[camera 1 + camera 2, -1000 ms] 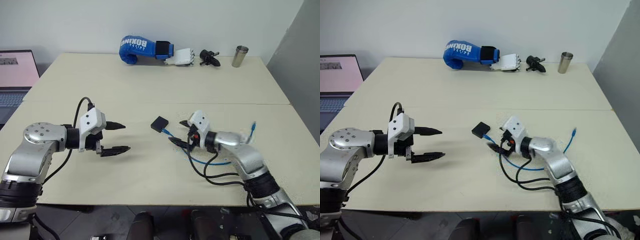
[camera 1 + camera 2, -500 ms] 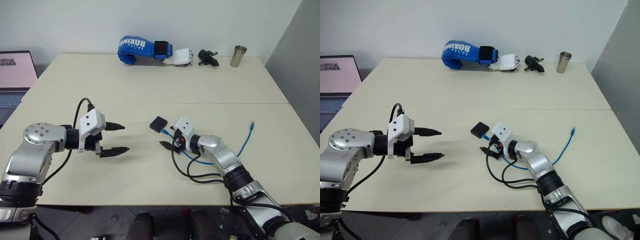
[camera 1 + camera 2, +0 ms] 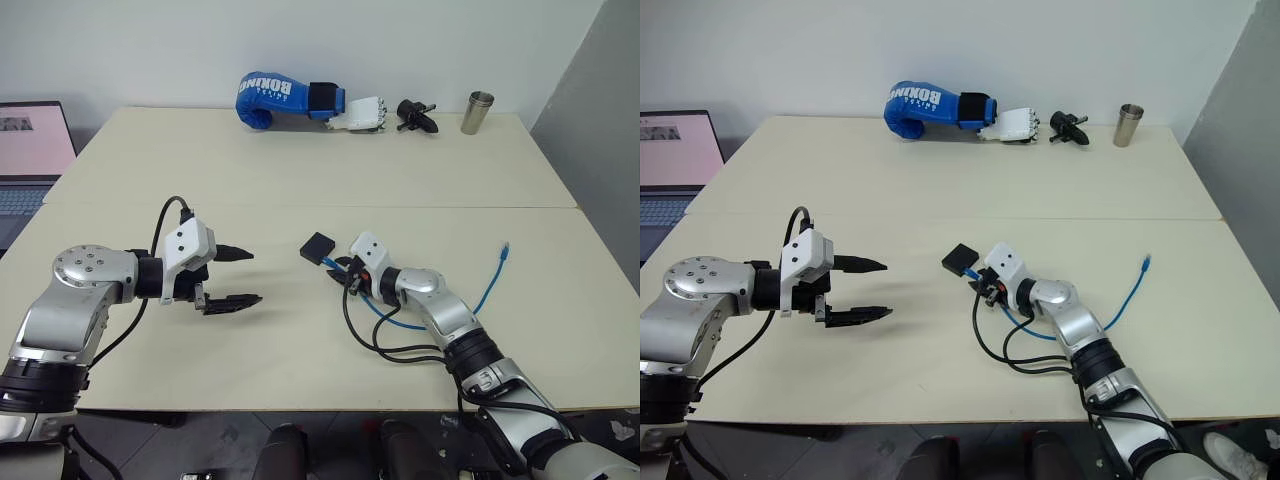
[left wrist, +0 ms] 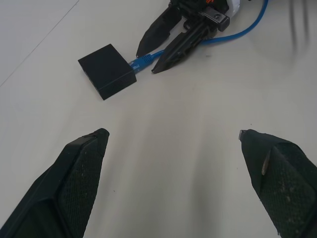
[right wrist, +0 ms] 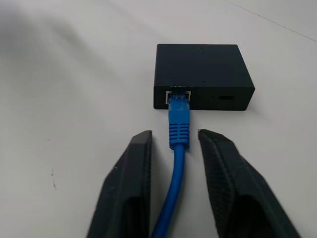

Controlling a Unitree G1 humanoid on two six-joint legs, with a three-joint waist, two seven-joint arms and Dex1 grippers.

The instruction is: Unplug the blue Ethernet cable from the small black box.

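Cream tabletop (image 3: 300,160): cable still plugged into the box.

Right gripper (image 5: 174,148) brackets the thin bright-blue Ethernet cable (image 5: 177,130) just behind its plug, black fingers (image 5: 131,168) narrowed beside the cord but, in the right wrist view, not visibly touching it; the plug sits in the small matte black box (image 5: 202,74). Left gripper (image 3: 238,277) hangs spread wide, well apart from the box. Far beyond the box, a blue boxing glove (image 3: 268,97) reads "BOXING".

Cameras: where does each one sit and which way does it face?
Head eyes: forward and down over the table; both arms show.
Left wrist: along the left gripper toward the small black box and right gripper.
Right wrist: along its fingers, astride the blue Ethernet cable, at the box.
All share box and cable.
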